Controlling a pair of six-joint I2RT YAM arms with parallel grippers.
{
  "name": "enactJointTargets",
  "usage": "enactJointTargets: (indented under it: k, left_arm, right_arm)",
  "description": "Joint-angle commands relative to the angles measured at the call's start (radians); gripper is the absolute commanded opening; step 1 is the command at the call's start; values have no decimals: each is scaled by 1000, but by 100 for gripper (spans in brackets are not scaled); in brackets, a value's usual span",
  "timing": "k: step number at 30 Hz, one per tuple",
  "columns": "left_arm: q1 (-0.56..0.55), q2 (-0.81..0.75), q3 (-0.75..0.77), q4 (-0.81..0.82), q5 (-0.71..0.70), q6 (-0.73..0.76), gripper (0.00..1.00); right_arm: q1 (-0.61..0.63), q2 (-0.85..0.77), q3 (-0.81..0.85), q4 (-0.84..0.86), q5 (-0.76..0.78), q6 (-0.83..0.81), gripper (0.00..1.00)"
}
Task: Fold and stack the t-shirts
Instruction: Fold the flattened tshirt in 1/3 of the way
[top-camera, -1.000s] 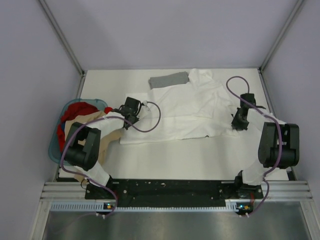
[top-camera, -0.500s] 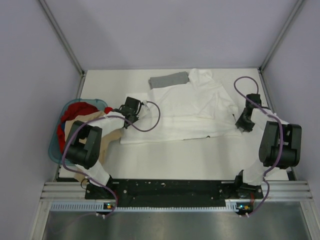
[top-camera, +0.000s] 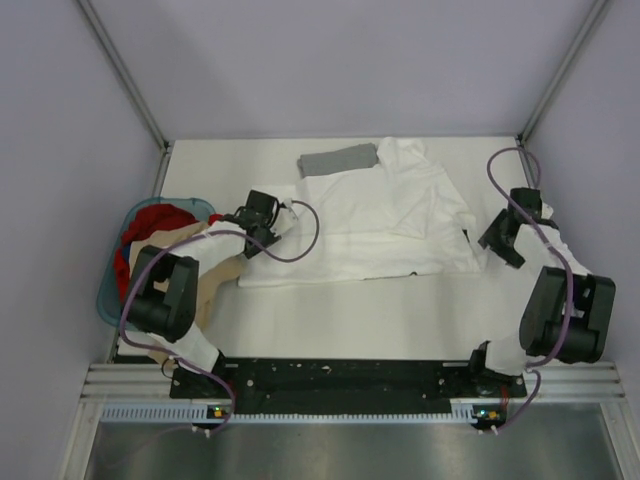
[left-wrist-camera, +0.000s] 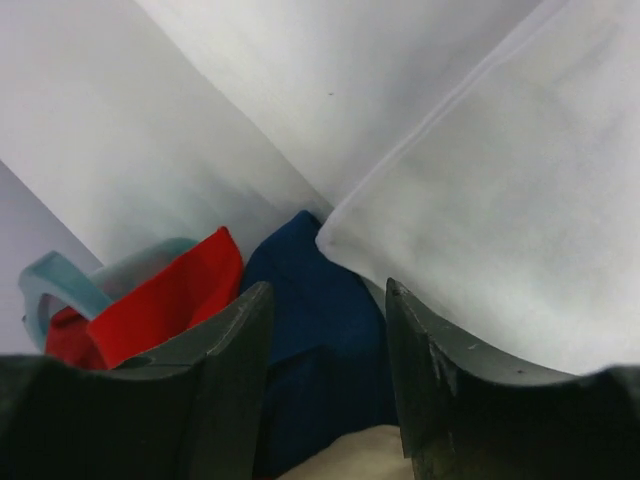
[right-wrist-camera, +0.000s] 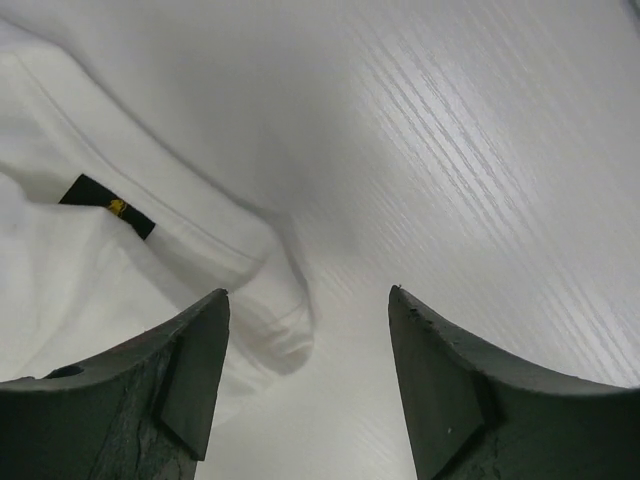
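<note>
The white t-shirt (top-camera: 370, 225) lies spread flat in the middle of the table, print side hidden. A folded grey t-shirt (top-camera: 337, 160) rests at its far left corner. My left gripper (top-camera: 256, 228) sits at the shirt's left edge, open, with nothing between its fingers (left-wrist-camera: 225, 375). Its wrist view has the shirt's corner (left-wrist-camera: 480, 220) just to the right. My right gripper (top-camera: 497, 240) hovers off the shirt's right edge, open and empty. The right wrist view shows the shirt's hem (right-wrist-camera: 150, 250) with a small black tag (right-wrist-camera: 105, 207).
A teal basket (top-camera: 108, 295) at the table's left edge holds red cloth (top-camera: 155, 222), beige cloth (top-camera: 215, 268) and dark blue cloth (left-wrist-camera: 320, 330). Metal frame posts (top-camera: 125, 75) and lilac walls close in the table's sides and back.
Both grippers have opened and let go of the white shirt. The right gripper has drawn back to the right, off the shirt's edge. The left gripper has stayed in place.
</note>
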Motion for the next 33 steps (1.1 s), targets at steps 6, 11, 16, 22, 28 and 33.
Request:
enactJointTargets:
  k: [6, 11, 16, 22, 28, 33]
  left_arm:
    - [5, -218, 106, -218, 222, 39, 50]
    - [4, -250, 32, -396, 460, 185, 54]
    - [5, -260, -101, -355, 402, 291, 62]
    - [5, -198, -186, -209, 292, 331, 65]
    - [5, -143, -178, -134, 195, 285, 9]
    - [5, -207, -192, -175, 212, 293, 0]
  right_arm:
    - [7, -240, -172, -34, -164, 69, 67]
    - [9, -180, -209, 27, -203, 89, 68]
    - [2, -79, -203, 98, -207, 109, 61]
    - [-14, -71, -214, 136, -216, 125, 18]
    - [-56, -174, -263, 130, -168, 143, 0]
    - [-74, -226, -292, 121, -152, 160, 0]
